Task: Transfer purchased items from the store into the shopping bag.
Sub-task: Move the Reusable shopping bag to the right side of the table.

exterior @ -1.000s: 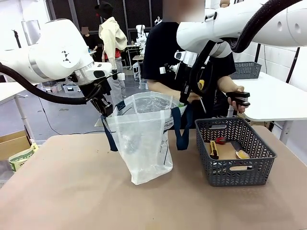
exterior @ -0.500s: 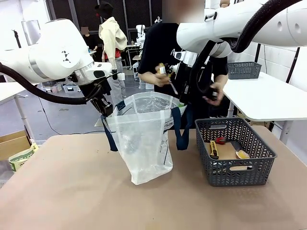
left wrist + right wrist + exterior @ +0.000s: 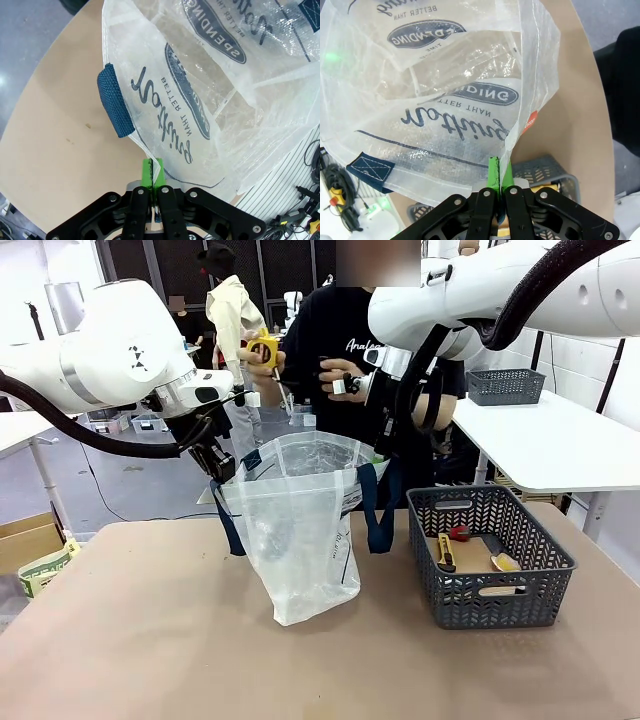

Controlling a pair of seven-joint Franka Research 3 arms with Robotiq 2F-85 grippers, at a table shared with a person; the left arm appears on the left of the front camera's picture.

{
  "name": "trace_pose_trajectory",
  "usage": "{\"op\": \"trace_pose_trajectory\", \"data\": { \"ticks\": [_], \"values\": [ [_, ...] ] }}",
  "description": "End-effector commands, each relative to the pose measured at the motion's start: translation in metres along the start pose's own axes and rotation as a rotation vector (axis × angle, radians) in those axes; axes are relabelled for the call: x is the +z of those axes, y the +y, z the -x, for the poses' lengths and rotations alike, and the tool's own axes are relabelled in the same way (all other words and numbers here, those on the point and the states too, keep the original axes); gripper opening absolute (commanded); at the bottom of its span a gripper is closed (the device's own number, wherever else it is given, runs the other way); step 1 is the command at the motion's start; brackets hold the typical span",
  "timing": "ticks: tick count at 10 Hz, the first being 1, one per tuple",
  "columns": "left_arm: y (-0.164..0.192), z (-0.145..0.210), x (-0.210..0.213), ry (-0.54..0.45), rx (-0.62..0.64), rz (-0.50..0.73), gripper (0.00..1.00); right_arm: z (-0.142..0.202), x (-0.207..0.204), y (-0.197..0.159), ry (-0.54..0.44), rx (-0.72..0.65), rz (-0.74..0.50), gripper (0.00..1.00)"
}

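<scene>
The shopping bag (image 3: 300, 530), translucent with navy handles, hangs open above the table. My left gripper (image 3: 222, 468) is shut on its left rim and my right gripper (image 3: 381, 455) is shut on its right rim. The left wrist view has my left gripper (image 3: 151, 172) pinching the bag (image 3: 210, 75) beside a navy handle (image 3: 114, 105). In the right wrist view my right gripper (image 3: 500, 172) clamps the bag's edge (image 3: 445, 75). The person holds a yellow round piece (image 3: 265, 348) high above the bag's left side. The store, a dark grey basket (image 3: 490, 595), holds a yellow-black item (image 3: 445, 552), a red bit (image 3: 459, 533) and tan pieces (image 3: 505, 562).
The brown table (image 3: 150, 640) has open room left of and in front of the bag. The person's other hand (image 3: 340, 375) holds a small item behind the bag. A white table (image 3: 560, 445) with another grey basket (image 3: 505, 386) stands at the back right.
The person's hands moved from near the basket up and left, and one now lifts the yellow round piece above the bag. Both arms and the bag stayed still.
</scene>
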State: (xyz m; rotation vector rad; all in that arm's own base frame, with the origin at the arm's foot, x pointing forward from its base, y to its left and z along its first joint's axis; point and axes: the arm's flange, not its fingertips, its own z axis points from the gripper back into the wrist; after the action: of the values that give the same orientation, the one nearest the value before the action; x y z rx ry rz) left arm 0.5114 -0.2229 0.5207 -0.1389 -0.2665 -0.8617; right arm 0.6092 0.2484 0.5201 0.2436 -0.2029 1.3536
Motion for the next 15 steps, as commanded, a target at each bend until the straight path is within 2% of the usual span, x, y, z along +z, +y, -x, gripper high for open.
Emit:
{"op": "trace_pose_trajectory", "data": {
  "ticks": [1, 15],
  "values": [
    [0.0002, 0.0002, 0.0005, 0.003, 0.012, -0.006, 0.0, 0.0002, 0.0021, 0.0, 0.003, 0.001, -0.007, 0.0],
    [0.0002, 0.0002, 0.0005, 0.003, 0.012, -0.006, 0.0, 0.0002, 0.0021, 0.0, 0.003, 0.001, -0.007, 0.0]
  ]
}}
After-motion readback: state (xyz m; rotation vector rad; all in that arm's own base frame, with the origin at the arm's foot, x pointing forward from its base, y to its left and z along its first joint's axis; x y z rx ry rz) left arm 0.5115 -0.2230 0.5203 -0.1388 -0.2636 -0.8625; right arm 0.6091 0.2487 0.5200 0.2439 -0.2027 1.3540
